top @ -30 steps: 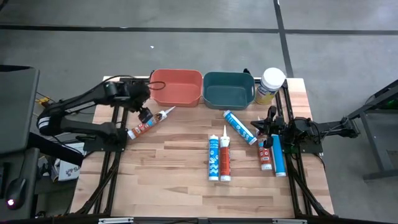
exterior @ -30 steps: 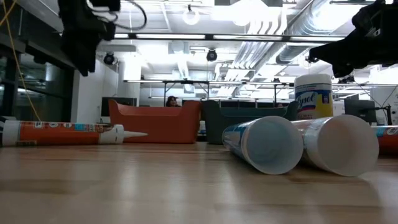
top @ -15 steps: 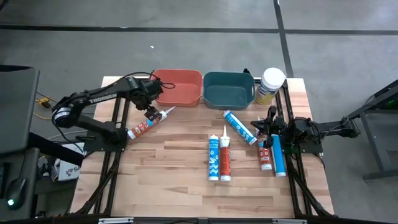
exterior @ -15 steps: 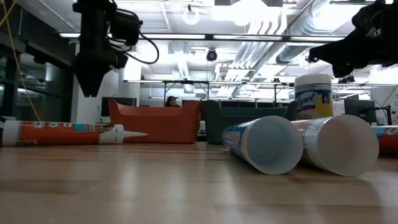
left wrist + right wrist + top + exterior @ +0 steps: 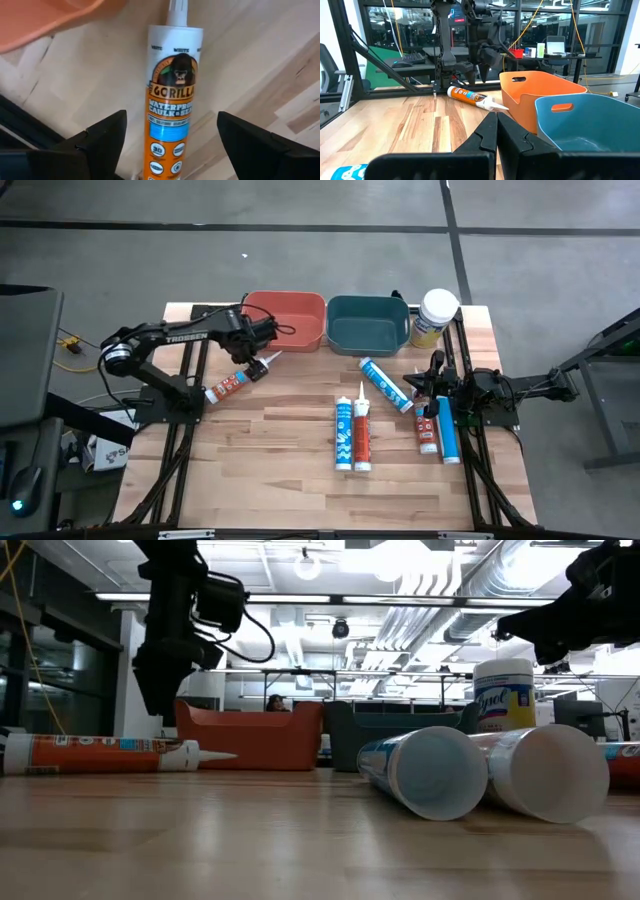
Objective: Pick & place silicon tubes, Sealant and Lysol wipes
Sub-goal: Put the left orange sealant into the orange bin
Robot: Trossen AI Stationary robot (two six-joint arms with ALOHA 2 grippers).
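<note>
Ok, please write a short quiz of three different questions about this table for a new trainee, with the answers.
1. True or false: the left gripper is open above the orange Gorilla tube.
2. Where does the Lysol wipes canister stand? A) inside the orange bin B) on the table beside the teal bin C) lying among the tubes
3. Fill in: the right gripper is ____.

Key: 1 true; 2 B; 3 shut, holding nothing.
</note>
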